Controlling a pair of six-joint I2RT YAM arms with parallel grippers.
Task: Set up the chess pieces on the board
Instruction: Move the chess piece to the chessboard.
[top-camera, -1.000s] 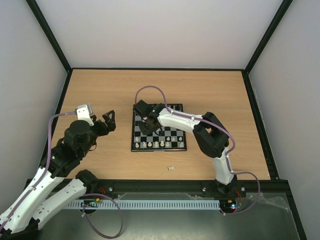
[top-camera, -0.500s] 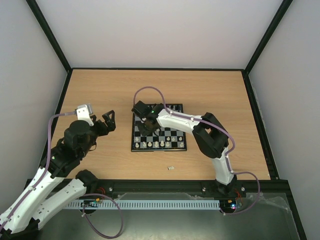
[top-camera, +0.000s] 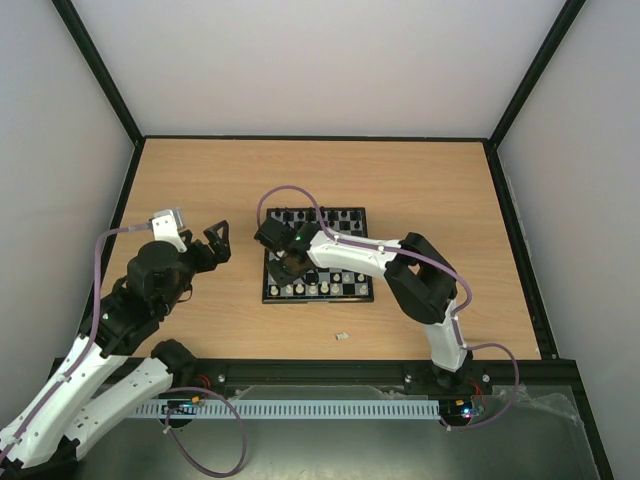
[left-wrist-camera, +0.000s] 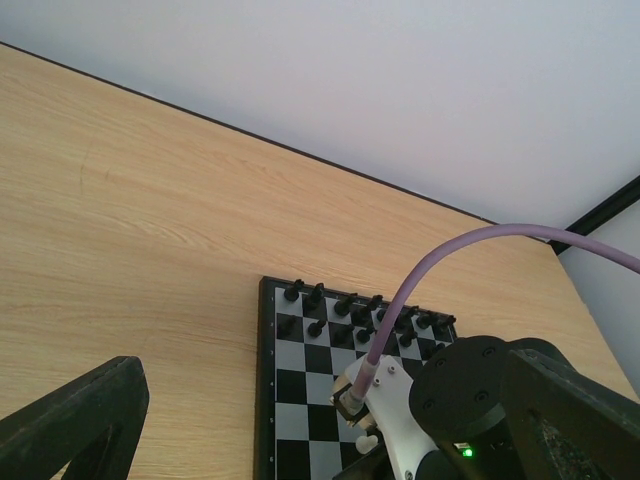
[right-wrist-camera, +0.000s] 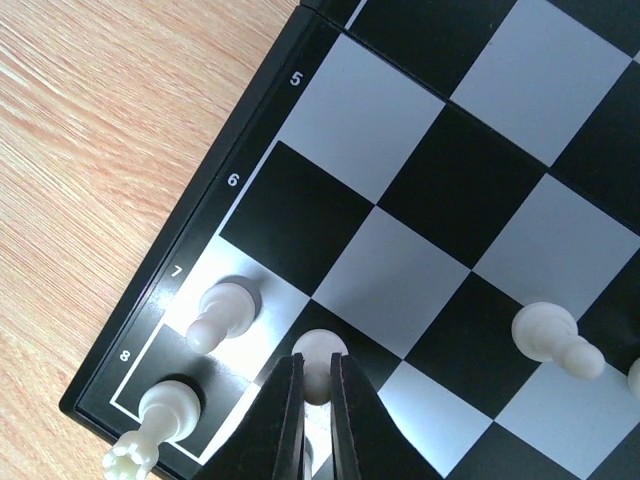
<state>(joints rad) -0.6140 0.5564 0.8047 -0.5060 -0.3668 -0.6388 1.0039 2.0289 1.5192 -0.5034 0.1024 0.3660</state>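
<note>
Chess pieces (top-camera: 318, 288) stood on a small black-and-pale chequered board (top-camera: 340, 299) near the middle of a light wooden bench (top-camera: 400, 180). From above, black pieces (top-camera: 315, 215) lined the board's far edge and cream-white ones the near rows.

The right arm (top-camera: 370, 255) reached across the board toward its left side. In its wrist view, the right gripper (right-wrist-camera: 316, 368) was closed narrowly on a white pawn (right-wrist-camera: 322, 348), one finger on either side of the pawn's round head. The pawn sat over a black square in the row marked 7, one square in from the board's edge. Whether it rested on the board or hung just above could not be told. Just beside it, another white pawn (right-wrist-camera: 225, 310) stood on the edge square of that row, and a taller crowned white piece (right-wrist-camera: 160, 418) stood on the corner square marked 8. A third pawn (right-wrist-camera: 550, 335) stood further along.

The left gripper (top-camera: 210, 248) hovered over bare bench, well apart from the board's left side, its jaws spread wide and holding nothing. A small pale object (top-camera: 342, 336), too small to identify, lay on the bench near the board's near edge.
</note>
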